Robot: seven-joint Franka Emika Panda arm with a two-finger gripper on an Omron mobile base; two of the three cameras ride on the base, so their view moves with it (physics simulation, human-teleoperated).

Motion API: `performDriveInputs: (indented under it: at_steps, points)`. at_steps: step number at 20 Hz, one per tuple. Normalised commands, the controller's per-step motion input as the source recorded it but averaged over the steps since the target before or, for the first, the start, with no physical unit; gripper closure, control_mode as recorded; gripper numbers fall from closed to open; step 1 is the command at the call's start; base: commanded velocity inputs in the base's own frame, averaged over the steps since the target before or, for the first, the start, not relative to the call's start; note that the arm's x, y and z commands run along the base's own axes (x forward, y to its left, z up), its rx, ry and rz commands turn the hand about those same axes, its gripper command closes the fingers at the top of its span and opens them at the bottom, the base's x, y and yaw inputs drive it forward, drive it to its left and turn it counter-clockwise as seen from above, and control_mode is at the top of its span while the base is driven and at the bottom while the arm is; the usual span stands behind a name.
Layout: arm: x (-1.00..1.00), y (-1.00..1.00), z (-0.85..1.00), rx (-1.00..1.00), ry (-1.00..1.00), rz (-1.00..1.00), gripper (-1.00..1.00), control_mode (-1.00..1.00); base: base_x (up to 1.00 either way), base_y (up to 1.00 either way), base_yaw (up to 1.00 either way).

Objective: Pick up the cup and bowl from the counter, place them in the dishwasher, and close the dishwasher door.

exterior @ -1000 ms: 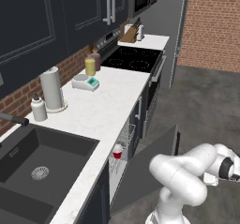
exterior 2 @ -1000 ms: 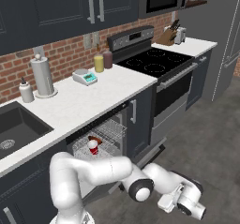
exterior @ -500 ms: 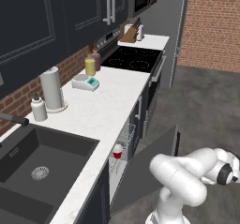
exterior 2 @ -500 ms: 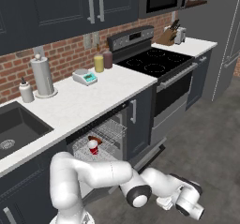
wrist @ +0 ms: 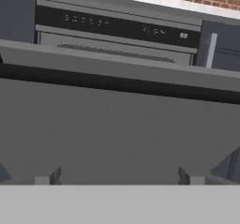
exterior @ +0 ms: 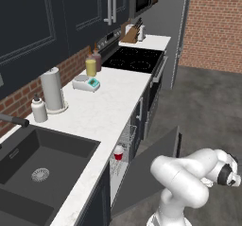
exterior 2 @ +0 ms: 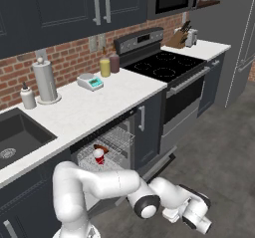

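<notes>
The red cup (exterior: pixel 118 152) stands upright in the dishwasher's silver wire rack (exterior 2: pixel 113 141), also visible as the cup (exterior 2: pixel 99 156). Just behind it lies the dark red-brown bowl (exterior 2: pixel 101 148). The dishwasher door (exterior: pixel 147 167) hangs partly raised, slanting out over the floor. My gripper (exterior 2: pixel 187 216) is low, in front of the door and below its outer face. In the hand view the door's grey outer panel (wrist: pixel 117 134) is close ahead. My gripper (wrist: pixel 117 178) is open, its fingertips (wrist: pixel 47 177) wide apart and holding nothing.
The white counter (exterior: pixel 111 102) carries a paper towel roll (exterior: pixel 52 90), a soap bottle (exterior: pixel 38 110), a small scale (exterior: pixel 86 83) and a yellow-filled bottle (exterior: pixel 90 66). The black sink (exterior: pixel 38 159) is left, the stove (exterior: pixel 137 59) right. Grey floor (exterior: pixel 208 111) lies beyond the door.
My hand has sunk slightly lower in front of the door. The door, cup and bowl have not visibly moved.
</notes>
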Motion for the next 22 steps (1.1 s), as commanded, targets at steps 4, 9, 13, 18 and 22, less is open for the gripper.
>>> performDriveInputs:
  at_steps: [4, 9, 13, 18, 22]
  points:
    - [0.48, 0.22, -0.43, 0.08, 0.07, 0.0, -1.0, -1.0, 0.0, 0.0, 0.0]
    - [0.52, 0.13, -0.45, 0.09, 0.08, 0.03, -1.0, -1.0, 0.0, 0.0, 0.0]
    - [0.49, 0.03, -0.55, 0.08, 0.04, 0.06, -1.0, -1.0, 0.0, 0.0, 0.0]
    - [0.48, 0.0, -0.68, 0.07, 0.01, 0.06, -1.0, -1.0, 0.0, 0.0, 0.0]
    - [0.47, 0.0, -0.81, 0.09, 0.0, 0.08, -1.0, -1.0, 0.0, 0.0, 0.0]
